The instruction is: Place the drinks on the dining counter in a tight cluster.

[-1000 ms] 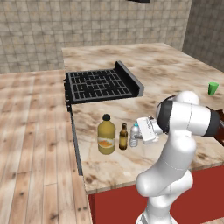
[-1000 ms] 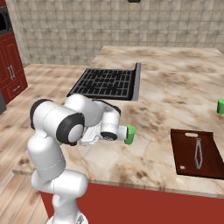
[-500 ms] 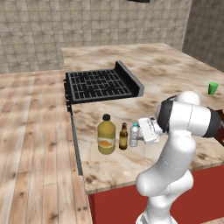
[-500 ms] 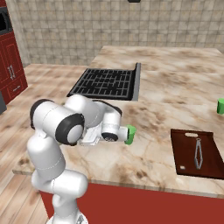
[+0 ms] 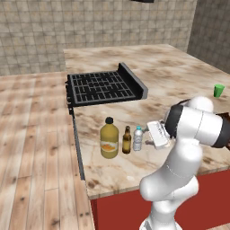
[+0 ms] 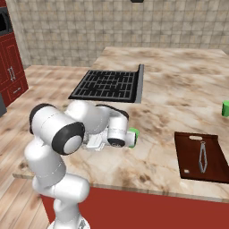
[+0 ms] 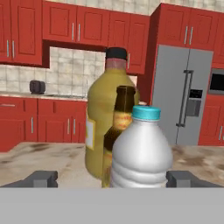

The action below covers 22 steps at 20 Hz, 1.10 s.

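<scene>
Water bottle [image 5: 138, 138] stands upright on the dining counter [image 5: 179, 72], just beside the brown bottle [image 5: 126, 140], which sits next to the juice bottle [image 5: 109, 138]; all three in a close row in front of the cooktop [image 5: 101, 86]. Gripper [image 7: 111, 178] released, fingers spread either side of the water bottle, not clamping it. I judge the cluster made; hand low and level so the bottle stays standing
</scene>
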Motion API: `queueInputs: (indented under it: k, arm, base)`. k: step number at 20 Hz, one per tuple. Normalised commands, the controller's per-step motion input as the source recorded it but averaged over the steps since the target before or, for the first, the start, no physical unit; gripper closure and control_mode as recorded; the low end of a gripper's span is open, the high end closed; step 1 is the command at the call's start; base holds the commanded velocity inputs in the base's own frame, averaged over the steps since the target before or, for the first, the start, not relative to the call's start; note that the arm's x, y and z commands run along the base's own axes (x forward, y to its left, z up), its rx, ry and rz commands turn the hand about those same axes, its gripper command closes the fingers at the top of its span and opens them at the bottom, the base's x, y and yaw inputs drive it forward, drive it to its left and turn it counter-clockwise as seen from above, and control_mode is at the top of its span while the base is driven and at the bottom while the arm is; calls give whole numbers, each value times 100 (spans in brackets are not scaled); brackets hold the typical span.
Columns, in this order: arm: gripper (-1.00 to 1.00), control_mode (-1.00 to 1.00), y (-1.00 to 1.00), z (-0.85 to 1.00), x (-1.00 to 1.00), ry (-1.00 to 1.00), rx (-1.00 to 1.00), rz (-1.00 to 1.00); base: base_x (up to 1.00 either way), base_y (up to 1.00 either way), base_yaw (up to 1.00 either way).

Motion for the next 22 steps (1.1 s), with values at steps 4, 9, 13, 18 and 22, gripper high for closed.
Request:
queueInputs:
  k: [4, 9, 13, 18, 22]
  arm:
    - [-100, -100, -2, 48, -39, 10, 0, -9]
    - [-100, -100, -1, 53, -35, 18, 0, -16]
    - [-100, -100, -4, 51, -38, 18, -2, -19]
    - [-100, -100, -1, 48, -44, 11, -11, -16]
    - [-100, -100, -3, 47, -44, 10, -16, -14]
  base:
    - [0, 0, 0]
    - [0, 0, 0]
    - [0, 0, 0]
    - [0, 0, 0]
    - [0, 0, 0]
